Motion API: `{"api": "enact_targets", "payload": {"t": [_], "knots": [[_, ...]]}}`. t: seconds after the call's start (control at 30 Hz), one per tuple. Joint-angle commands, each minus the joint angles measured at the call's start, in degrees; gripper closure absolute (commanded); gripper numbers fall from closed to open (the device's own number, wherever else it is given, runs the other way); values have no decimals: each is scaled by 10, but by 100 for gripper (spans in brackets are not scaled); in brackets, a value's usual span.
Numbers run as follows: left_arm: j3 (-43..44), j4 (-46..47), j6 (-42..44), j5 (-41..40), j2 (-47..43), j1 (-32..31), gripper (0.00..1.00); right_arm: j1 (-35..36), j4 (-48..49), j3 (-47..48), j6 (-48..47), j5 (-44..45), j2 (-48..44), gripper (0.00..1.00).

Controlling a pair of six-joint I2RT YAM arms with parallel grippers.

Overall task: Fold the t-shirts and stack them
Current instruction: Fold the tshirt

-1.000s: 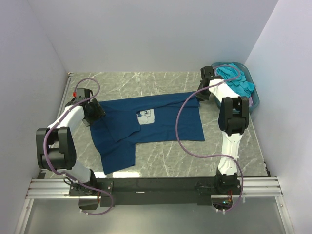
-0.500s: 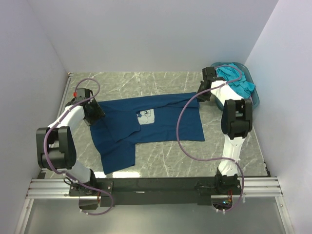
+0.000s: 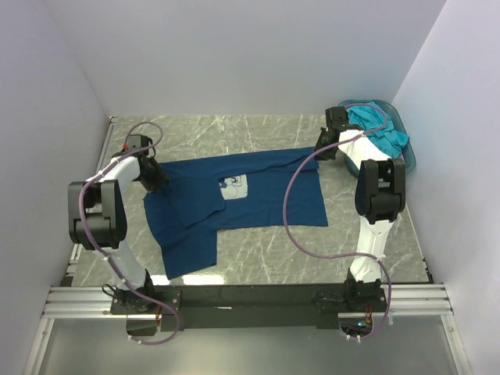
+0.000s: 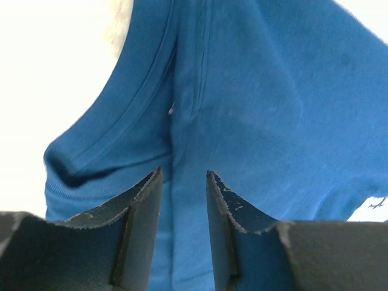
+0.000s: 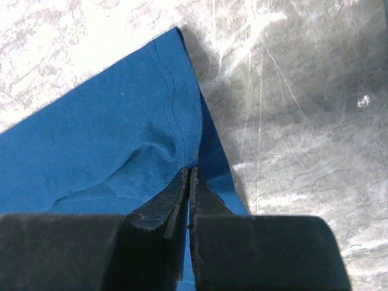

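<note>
Navy t-shirt [image 3: 258, 199] laid out just left of the basket [image 3: 411, 158], right gripper [image 5: 189, 177] pinched tight on its basket-side corner, left gripper [image 4: 183, 182] at the far end, fingers narrowly apart, probably not gripping.

From above, the white print [image 3: 233, 186] on the navy t-shirt [image 3: 234, 207] is too small to read. In the left wrist view its upper left corner is washed out white, and the shirt runs off every edge but the left. The turquoise t-shirt [image 3: 380, 129] hides the teal basket's [image 3: 409, 162] inside.
</note>
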Motion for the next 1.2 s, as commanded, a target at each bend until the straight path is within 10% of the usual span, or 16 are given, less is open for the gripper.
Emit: {"api": "enact_targets", "payload": {"t": [0.0, 0.7, 0.93, 1.17], "knots": [[46, -8, -8, -12, 23, -2, 59, -5, 20, 0, -10, -4, -8, 95], [111, -24, -7, -51, 100, -1, 62, -12, 34, -16, -11, -11, -8, 95], [120, -37, 1, -72, 92, -2, 99, -13, 35, -16, -15, 0, -10, 95], [119, -60, 3, -95, 64, 18, 99, -33, 48, -36, -15, 3, -29, 95]]}}
